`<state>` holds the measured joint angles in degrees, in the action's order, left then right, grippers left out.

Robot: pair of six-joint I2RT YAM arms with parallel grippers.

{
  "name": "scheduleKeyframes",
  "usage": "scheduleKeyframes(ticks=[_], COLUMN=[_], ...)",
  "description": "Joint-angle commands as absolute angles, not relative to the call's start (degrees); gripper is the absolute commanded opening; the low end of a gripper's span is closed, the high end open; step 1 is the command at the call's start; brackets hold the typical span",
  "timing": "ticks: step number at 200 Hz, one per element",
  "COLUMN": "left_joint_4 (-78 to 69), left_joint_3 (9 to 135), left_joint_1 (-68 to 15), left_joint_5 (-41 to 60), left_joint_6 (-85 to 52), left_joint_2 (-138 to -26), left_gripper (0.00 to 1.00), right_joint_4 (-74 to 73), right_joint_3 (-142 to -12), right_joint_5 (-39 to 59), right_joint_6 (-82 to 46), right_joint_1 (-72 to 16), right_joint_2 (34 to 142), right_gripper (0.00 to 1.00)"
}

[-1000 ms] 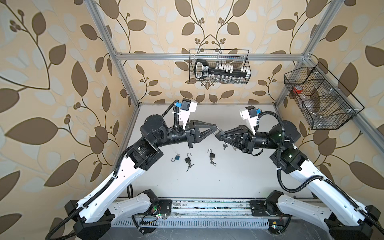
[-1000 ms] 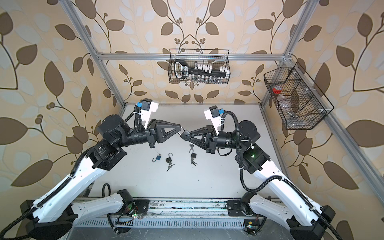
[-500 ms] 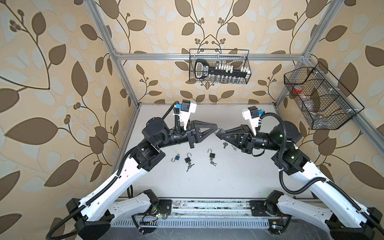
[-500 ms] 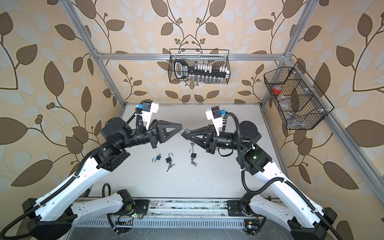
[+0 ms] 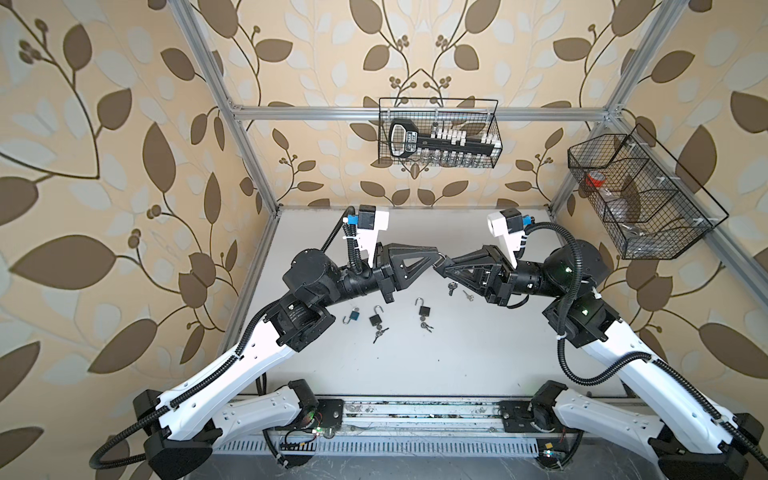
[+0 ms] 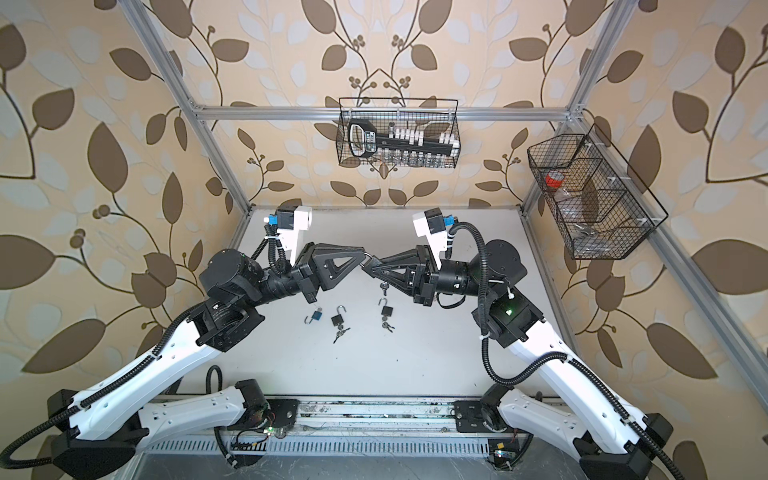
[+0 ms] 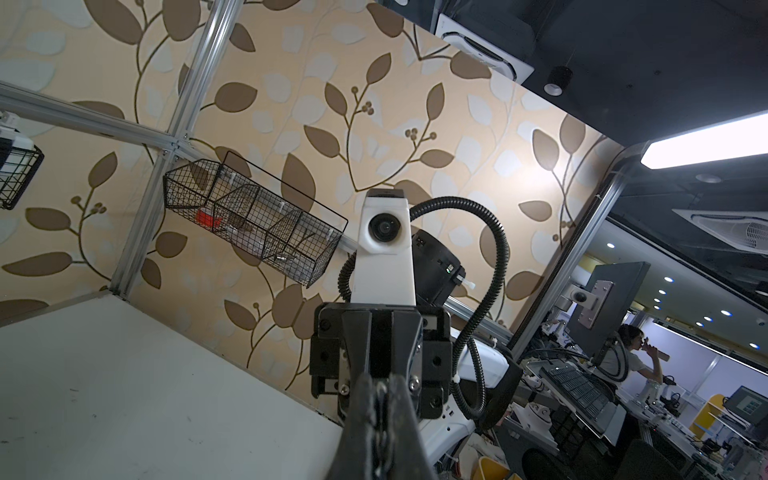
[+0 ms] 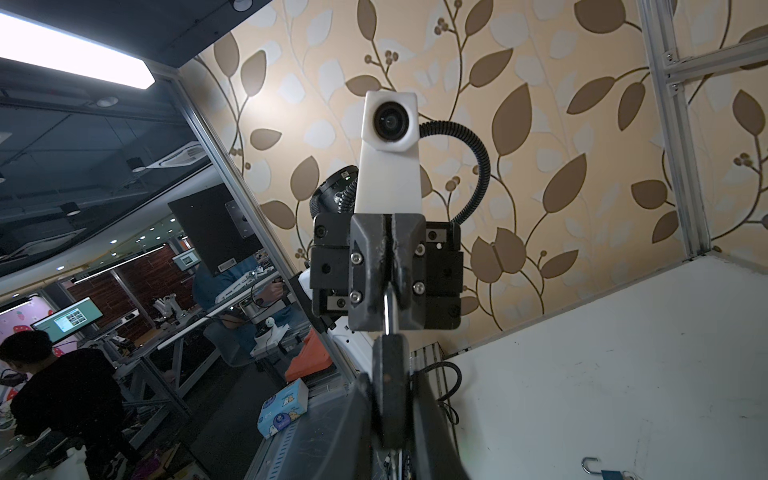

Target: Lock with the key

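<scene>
Left gripper (image 5: 435, 255) is pressing its fingers tight together on the silver shackle (image 8: 387, 309) of a black padlock (image 8: 388, 390), raised above the table. Right gripper (image 5: 445, 267) is meeting it tip to tip from the opposite side, its fingers nearly closed and pinching that padlock's body. Both arms are reaching inward, level with each other, over the back half of the white table (image 5: 457, 365). A key (image 5: 452, 286) is hanging just below the right gripper, off the surface; whether it is sitting in the held lock cannot be told. Down on the table, three more padlocks are lying in a loose row in front of the grippers. These are a blue padlock (image 5: 354, 316) nearest the left arm with its shackle swung open, a middle padlock (image 5: 376, 319), black, shackle open, keys at its foot, and a third padlock (image 5: 424, 309), black, keys trailing beside it. On the back wall a wire basket (image 5: 440, 99) is hanging, and a second wire basket (image 5: 673, 245) is hanging on the right-hand wall.
</scene>
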<state>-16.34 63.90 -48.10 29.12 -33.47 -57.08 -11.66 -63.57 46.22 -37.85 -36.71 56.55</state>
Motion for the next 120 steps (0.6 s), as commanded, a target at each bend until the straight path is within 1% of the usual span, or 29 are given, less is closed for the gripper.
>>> scheduleKeyframes(ticks=[1,37,49,86,96,114,120], left_joint_4=[-3.25,2.71,3.39,1.03,1.05,1.91,2.25], left_joint_3=[61.31,62.51,63.15,66.27,67.32,68.35,68.42], left_joint_1=[-52.56,-52.47,-52.47,-52.38,-52.38,-52.38,-52.40], left_joint_5=[36.84,25.78,23.75,22.85,22.73,21.21,20.59], left_joint_6=[-32.33,-29.04,-28.34,-29.34,-29.20,-28.28,-27.90], left_joint_2=[-60.06,-54.43,-53.09,-53.02,-53.42,-53.87,-53.96], left_gripper=[0.00,0.00,0.00,0.00,0.00,0.00,0.00], right_joint_4=[-15.88,-10.41,-8.88,-7.96,-6.83,-4.87,-4.43], right_joint_3=[-65.90,-61.64,-58.97,-52.72,-52.41,-52.11,-51.98], right_joint_5=[38.42,37.99,39.00,42.96,42.50,39.92,38.57], right_joint_6=[-35.10,-28.08,-25.10,-20.57,-19.33,-17.12,-16.59], right_joint_1=[-36.92,-37.07,-36.94,-37.03,-37.04,-37.05,-37.01], right_joint_2=[57.83,53.61,51.71,47.03,46.08,44.40,43.77], right_gripper=[0.00,0.00,0.04,0.35,0.46,0.58,0.60])
